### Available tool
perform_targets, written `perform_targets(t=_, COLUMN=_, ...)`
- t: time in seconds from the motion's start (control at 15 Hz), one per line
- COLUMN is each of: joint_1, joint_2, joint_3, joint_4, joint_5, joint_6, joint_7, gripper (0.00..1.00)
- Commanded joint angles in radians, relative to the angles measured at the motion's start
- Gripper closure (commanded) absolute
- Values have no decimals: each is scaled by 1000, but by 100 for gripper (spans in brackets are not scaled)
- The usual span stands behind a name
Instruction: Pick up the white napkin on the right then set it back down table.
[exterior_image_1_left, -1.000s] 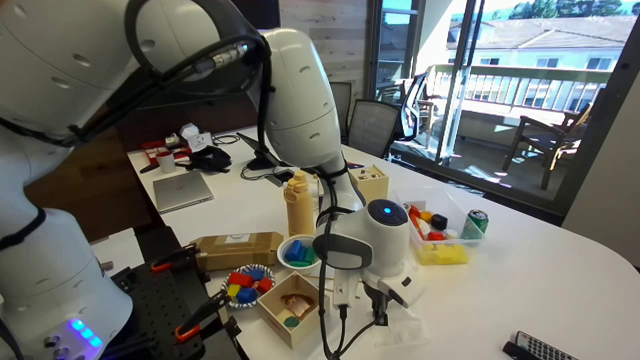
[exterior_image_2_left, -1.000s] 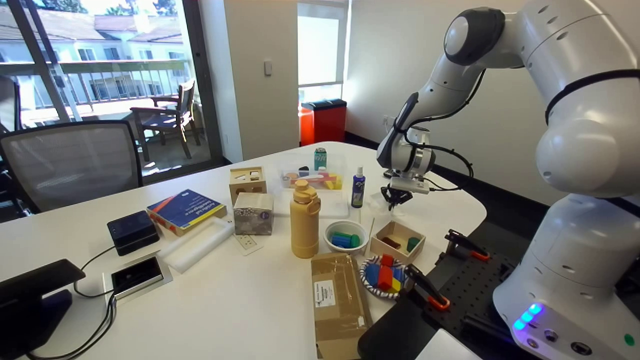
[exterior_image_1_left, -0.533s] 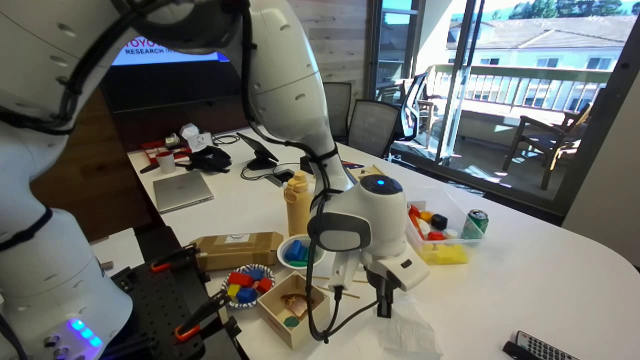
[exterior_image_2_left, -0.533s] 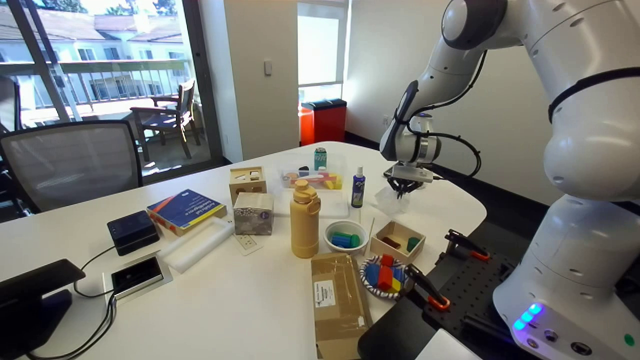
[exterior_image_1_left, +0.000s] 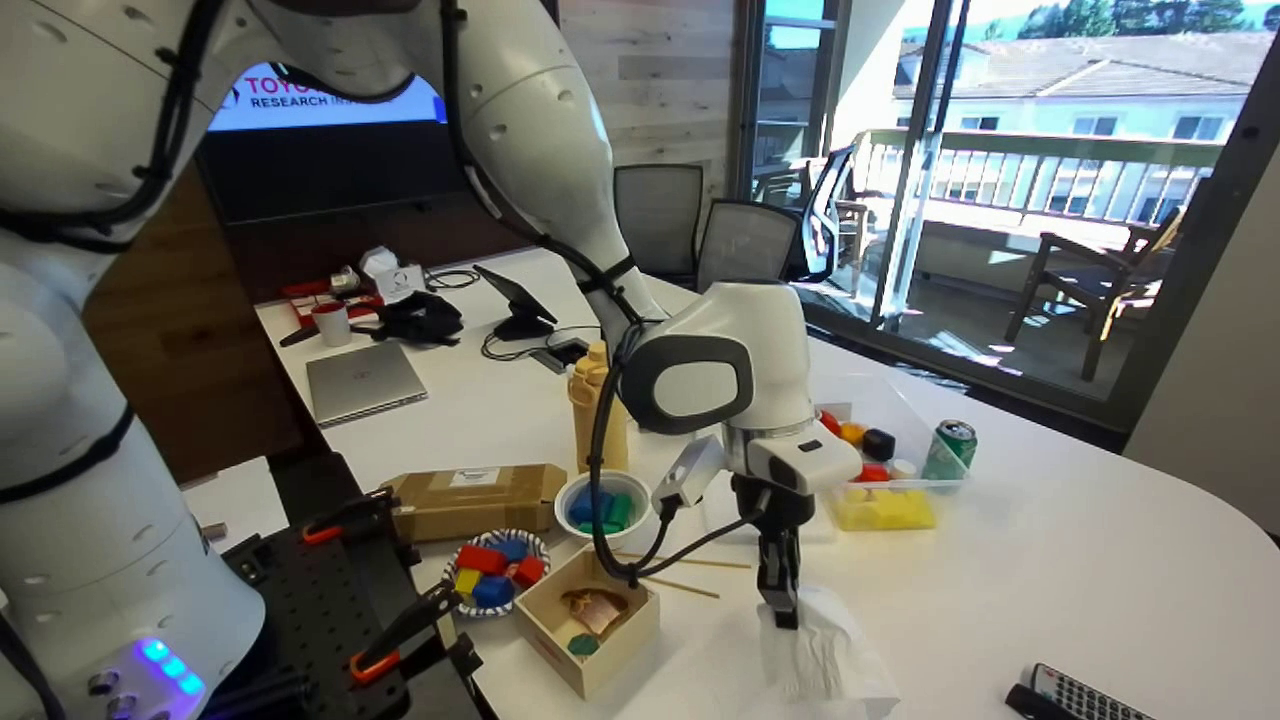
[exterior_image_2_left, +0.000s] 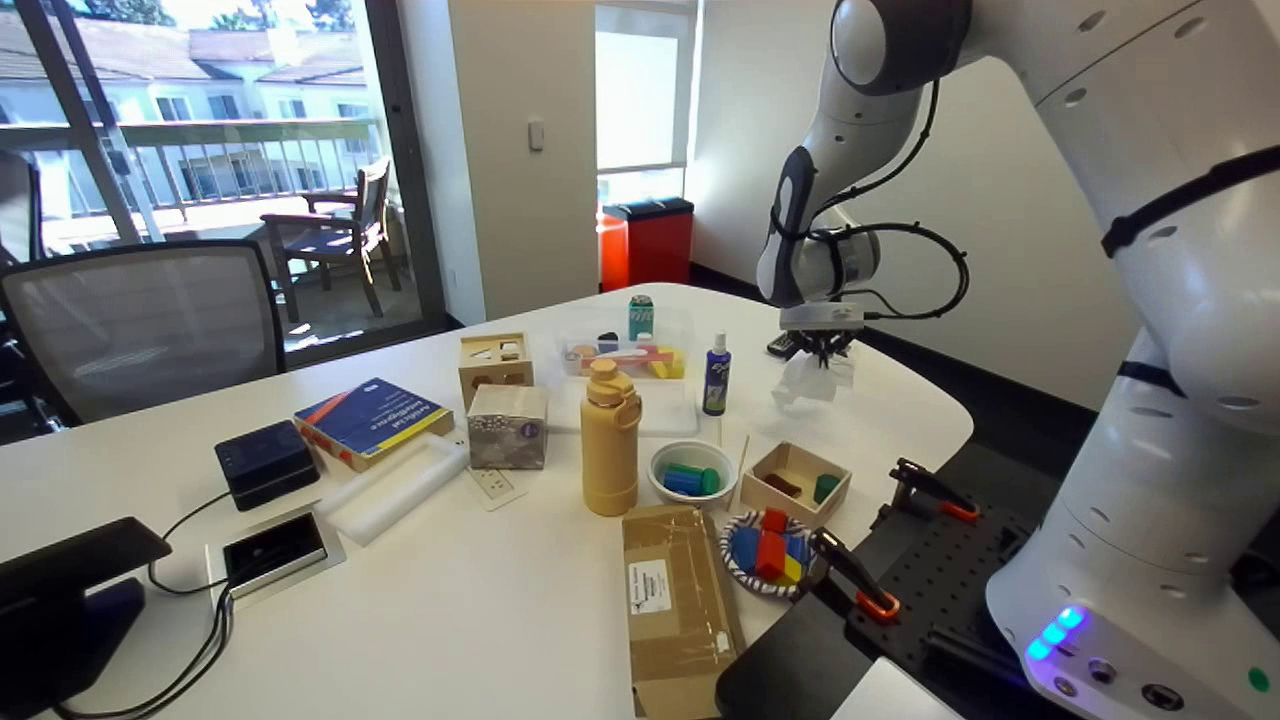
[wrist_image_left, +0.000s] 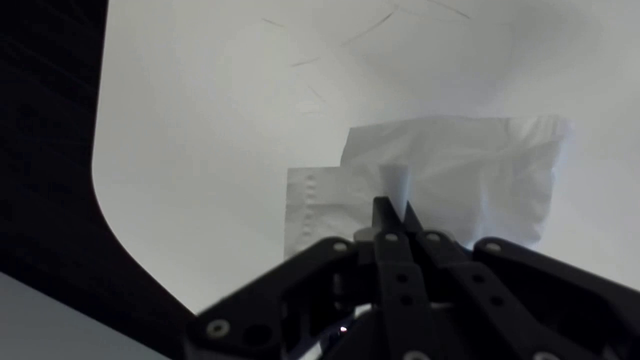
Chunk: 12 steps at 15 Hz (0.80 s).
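Observation:
The white napkin is thin and crumpled. It hangs in folds below my gripper over the white table. In an exterior view the napkin spreads under the gripper, and it seems lifted off the table. In the wrist view the gripper's fingers are closed together, with a raised fold of the napkin pinched between them. The napkin's embossed edge shows on the left there. The fingers and links hide part of it.
A wooden box and thin sticks lie near the gripper. A remote lies beyond the napkin. A spray bottle stands beside it. A clear bin of toys, a can and a yellow bottle stand farther off.
The gripper has risen from the table, drawing the napkin up with it. The napkin lay flatter before and now hangs in folds from the fingers.

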Motion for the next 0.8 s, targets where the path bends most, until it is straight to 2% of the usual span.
perform_targets(t=0.0, joint_1=-14, joint_2=-37, joint_3=-1, joint_4=13, joint_5=-49, joint_6=-82, joint_7=27, gripper=100)
perform_targets(t=0.07, joint_1=-20, joint_2=-31, joint_3=2, joint_4=22, joint_5=-53, joint_6=-94, joint_7=34, gripper=100)
perform_targets(t=0.33, joint_1=51, joint_2=1, joint_3=-95, joint_4=31, joint_5=-95, joint_6=-136, joint_7=167, gripper=100)
perform_targets(t=0.53, joint_1=81, joint_2=35, joint_3=-139, joint_4=70, joint_5=-159, joint_6=-243, joint_7=282, gripper=100)
perform_targets(t=0.67, joint_1=60, joint_2=65, joint_3=-116, joint_4=127, joint_5=-200, joint_6=-348, joint_7=320, gripper=100)
perform_targets(t=0.73, joint_1=31, joint_2=82, joint_3=-84, joint_4=163, joint_5=-213, joint_6=-392, joint_7=320, gripper=100)
